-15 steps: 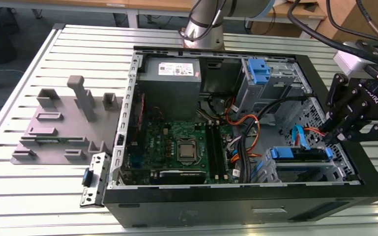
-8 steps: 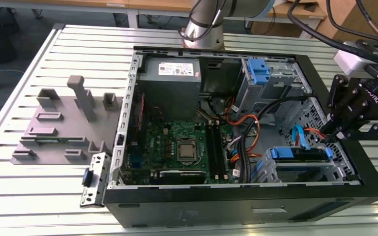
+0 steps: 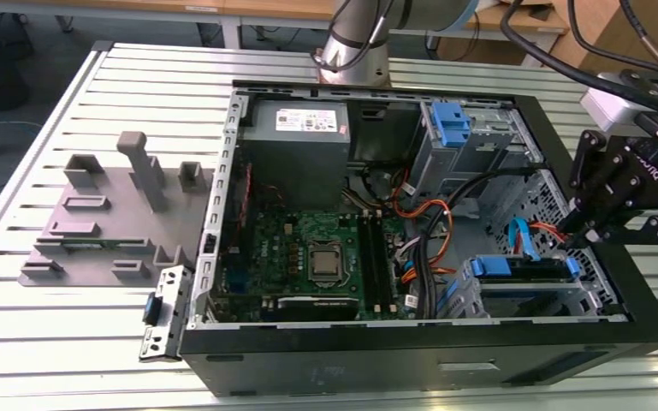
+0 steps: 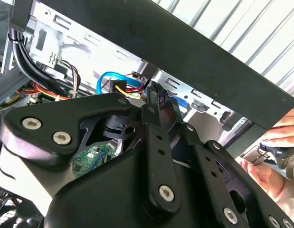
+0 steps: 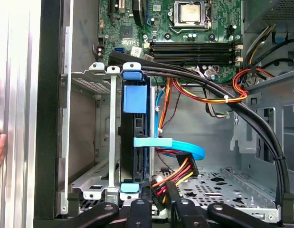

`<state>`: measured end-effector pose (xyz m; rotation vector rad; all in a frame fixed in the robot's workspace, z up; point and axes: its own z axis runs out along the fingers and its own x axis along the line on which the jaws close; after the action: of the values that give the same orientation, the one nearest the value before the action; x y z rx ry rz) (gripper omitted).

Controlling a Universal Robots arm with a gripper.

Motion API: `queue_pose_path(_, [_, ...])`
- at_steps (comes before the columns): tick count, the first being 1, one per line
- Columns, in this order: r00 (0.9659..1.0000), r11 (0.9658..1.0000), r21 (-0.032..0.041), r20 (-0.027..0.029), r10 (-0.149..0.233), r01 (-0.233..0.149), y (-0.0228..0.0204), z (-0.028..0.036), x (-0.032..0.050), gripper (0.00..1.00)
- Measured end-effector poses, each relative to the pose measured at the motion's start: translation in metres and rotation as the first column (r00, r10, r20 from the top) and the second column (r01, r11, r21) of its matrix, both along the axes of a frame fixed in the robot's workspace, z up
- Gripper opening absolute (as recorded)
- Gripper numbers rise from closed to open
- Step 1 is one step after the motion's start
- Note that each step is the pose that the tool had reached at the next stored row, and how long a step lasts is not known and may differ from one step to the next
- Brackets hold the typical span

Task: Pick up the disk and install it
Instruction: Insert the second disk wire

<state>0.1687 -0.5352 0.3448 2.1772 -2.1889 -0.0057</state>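
Fingers (image 5: 158, 209) are seen nearly closed, a black power connector between them, just beside the disk (image 5: 135, 142) seated upright in the computer case's (image 3: 420, 364) drive cage.

Matt black tool (image 3: 602, 227), ribbed metal table (image 3: 78, 342)

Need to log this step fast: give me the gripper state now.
Gripper: nearly shut; it hangs at the case's edge beside the drive cage, where the disk already sits.
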Motion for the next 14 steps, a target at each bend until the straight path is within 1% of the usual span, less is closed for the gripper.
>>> queue_pose_path(4, [1.0, 1.0, -0.0001, 0.0001, 0.0, 0.0, 0.0, 0.0077, -0.0006, 0.25])
queue_pose_path(6, [1.0, 1.0, -0.0002, 0.0008, 0.0, 0.0, 0.0, 0.0101, -0.0013, 0.25])
queue_pose_path(9, [1.0, 1.0, -0.0007, 0.0017, 0.008, -0.008, 0.0011, 0.0098, -0.0013, 0.25])
queue_pose_path(14, [0.9982, 0.9982, -0.0009, 0.0018, 0.06, -0.06, 0.0015, 0.0077, -0.0013, 0.25])
